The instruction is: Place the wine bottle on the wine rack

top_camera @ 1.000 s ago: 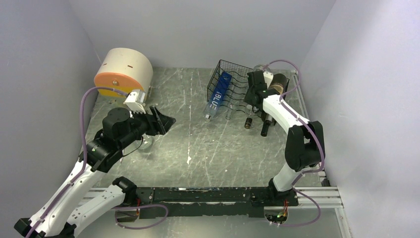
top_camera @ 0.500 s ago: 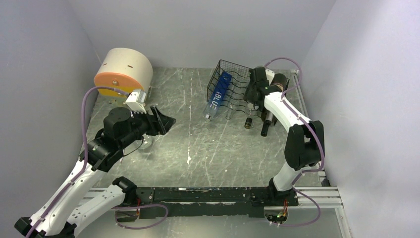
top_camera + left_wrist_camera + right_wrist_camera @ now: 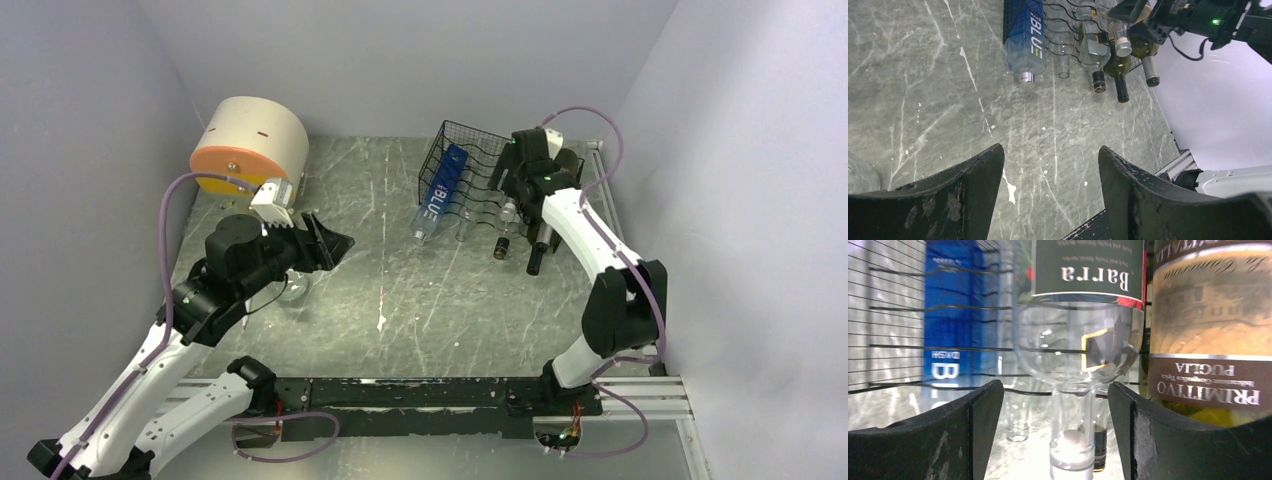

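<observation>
The wine rack [image 3: 462, 165] is a black wire frame at the back right, its wires also crossing the right wrist view [image 3: 903, 347]. A clear wine bottle [image 3: 1078, 340] with a dark "Barra" label lies on it, its white-capped neck [image 3: 1121, 46] pointing to the front. My right gripper [image 3: 1055, 390] stands open over that neck, with a gap on each side of the glass. Far to the left, my left gripper [image 3: 335, 240] hangs open above bare table with nothing between its fingers [image 3: 1128, 175].
A blue bottle [image 3: 440, 195] lies in the rack's left rows and a "Primitivo" bottle [image 3: 1208, 340] on its right side. Dark bottle necks [image 3: 535, 250] stick out at the rack's front. A beige drum with an orange face [image 3: 250, 145] stands back left. A clear glass [image 3: 290, 290] sits under the left arm.
My right gripper has opened and let go of the clear bottle, and its wrist has drawn back a little over the rack. The left arm has not moved.
</observation>
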`<action>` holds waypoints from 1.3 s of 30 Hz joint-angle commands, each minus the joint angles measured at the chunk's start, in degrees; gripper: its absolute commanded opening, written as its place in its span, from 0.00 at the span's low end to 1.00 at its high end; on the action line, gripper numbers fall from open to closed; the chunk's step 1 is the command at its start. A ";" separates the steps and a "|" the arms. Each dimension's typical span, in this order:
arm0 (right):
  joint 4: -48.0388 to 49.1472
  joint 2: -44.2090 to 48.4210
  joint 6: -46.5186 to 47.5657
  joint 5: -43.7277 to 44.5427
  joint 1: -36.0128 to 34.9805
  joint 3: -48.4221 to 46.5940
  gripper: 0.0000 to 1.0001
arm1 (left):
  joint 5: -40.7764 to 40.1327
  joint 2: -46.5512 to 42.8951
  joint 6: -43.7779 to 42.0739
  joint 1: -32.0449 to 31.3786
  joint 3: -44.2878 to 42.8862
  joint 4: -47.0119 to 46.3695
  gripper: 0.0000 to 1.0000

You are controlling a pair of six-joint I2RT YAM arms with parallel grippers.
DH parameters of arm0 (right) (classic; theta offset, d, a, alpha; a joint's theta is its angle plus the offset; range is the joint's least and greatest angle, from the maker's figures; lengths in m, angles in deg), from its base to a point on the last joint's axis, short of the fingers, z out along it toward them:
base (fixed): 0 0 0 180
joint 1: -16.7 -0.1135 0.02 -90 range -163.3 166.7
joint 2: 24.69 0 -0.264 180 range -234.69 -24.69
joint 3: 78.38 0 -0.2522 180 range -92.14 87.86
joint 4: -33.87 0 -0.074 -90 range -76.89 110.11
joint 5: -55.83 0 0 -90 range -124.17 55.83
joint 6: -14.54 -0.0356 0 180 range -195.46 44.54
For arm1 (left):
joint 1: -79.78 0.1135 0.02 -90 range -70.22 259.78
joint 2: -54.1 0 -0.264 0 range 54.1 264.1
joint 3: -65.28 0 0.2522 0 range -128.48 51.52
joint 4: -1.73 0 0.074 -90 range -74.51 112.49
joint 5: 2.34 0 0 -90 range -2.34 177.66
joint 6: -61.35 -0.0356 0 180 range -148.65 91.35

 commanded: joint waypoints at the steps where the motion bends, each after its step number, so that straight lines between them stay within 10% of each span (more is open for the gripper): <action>1: 5.87 7.13 0.98 -0.03 0.37 -0.55 0.81 | -1.20 -0.63 -1.04 0.31 -2.72 1.21 0.73; 18: 28.88 23.15 7.05 -24.77 -14.43 16.76 0.79 | -8.73 0.60 -7.67 0.35 -15.86 1.00 0.75; 39: 49.52 -11.31 13.76 -8.87 -53.66 -0.65 0.80 | -19.27 -11.03 -9.04 0.32 -20.64 6.01 0.78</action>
